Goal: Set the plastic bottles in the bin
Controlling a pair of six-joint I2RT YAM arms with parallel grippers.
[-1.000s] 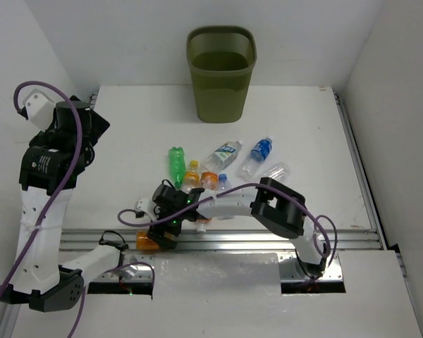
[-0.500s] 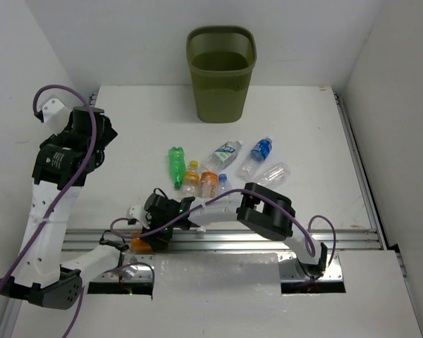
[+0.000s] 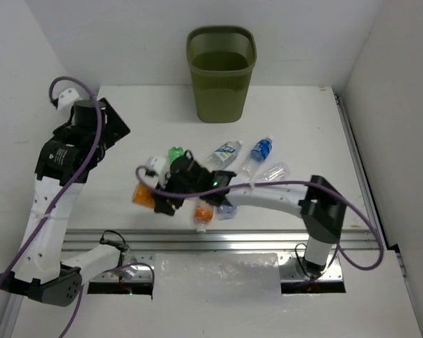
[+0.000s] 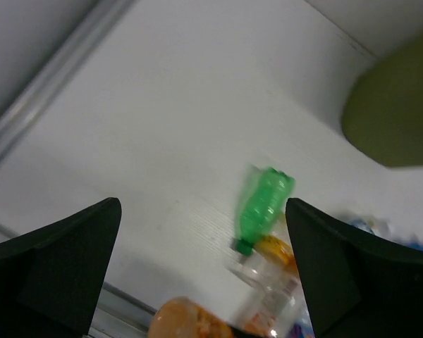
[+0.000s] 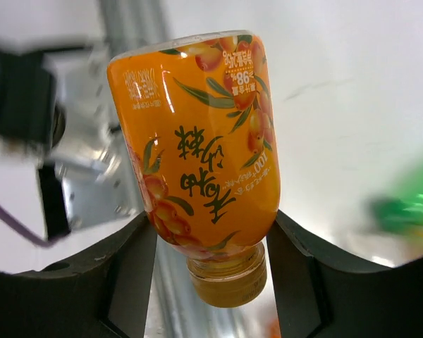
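1. Lying on the surface [image 3: 303,127] between the right tool [image 3: 157,199] and the bin [image 3: 221,95]: one green bottle [image 3: 175,152] and three clear bottles [image 3: 259,153].
2. The right tool clamps one orange bottle [image 5: 197,141] near its cap, clear of the surface and well short of the bin.
3. A second orange one [image 3: 203,210] lies under that arm.
4. The left tool [image 4: 201,204] gapes wide – empty.

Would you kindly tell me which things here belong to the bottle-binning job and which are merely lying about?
Job:
bin
held orange bottle, in the right gripper
green bottle
blue-labelled bottle
white-labelled bottle
clear bottle
loose orange bottle

Lying about:
metal rail
metal plate
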